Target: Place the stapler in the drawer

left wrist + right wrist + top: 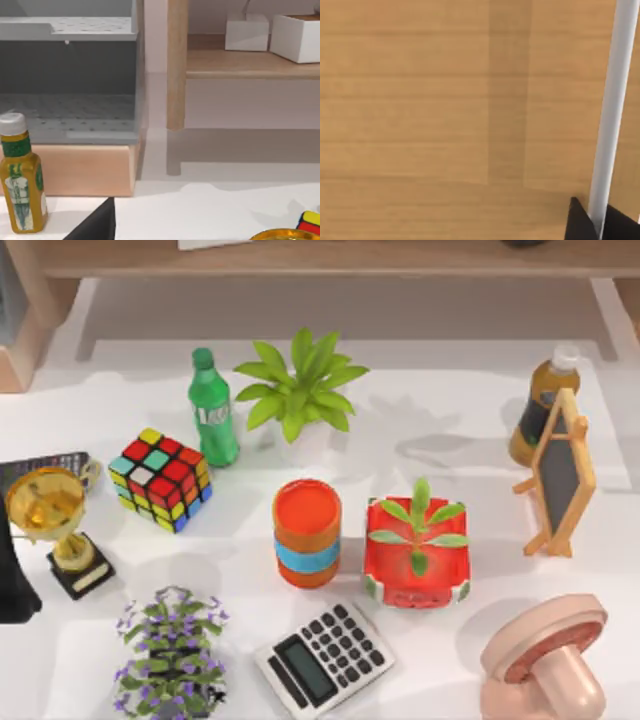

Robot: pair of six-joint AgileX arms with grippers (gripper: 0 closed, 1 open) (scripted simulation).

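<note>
The stapler is out of view. A wooden drawer front (420, 100) fills the right wrist view, and a pale bar handle (615, 100) runs along it. My right gripper (598, 221) has its two black fingertips (577, 222) pressed on either side of that handle. My left arm (12, 580) stands dark at the table's left edge, beside the gold trophy (50, 515). One black part of the left gripper (95, 225) shows in the left wrist view, which faces a grey perforated box (70, 100) on a wooden base.
Crowding the table are a Rubik's cube (160, 478), green bottle (212, 408), leafy plant (300, 390), orange cup (307, 532), red planter (418, 552), calculator (323, 658), purple flowers (172, 652), small blackboard (560, 475), yellow bottle (540, 405) and pink object (545, 660).
</note>
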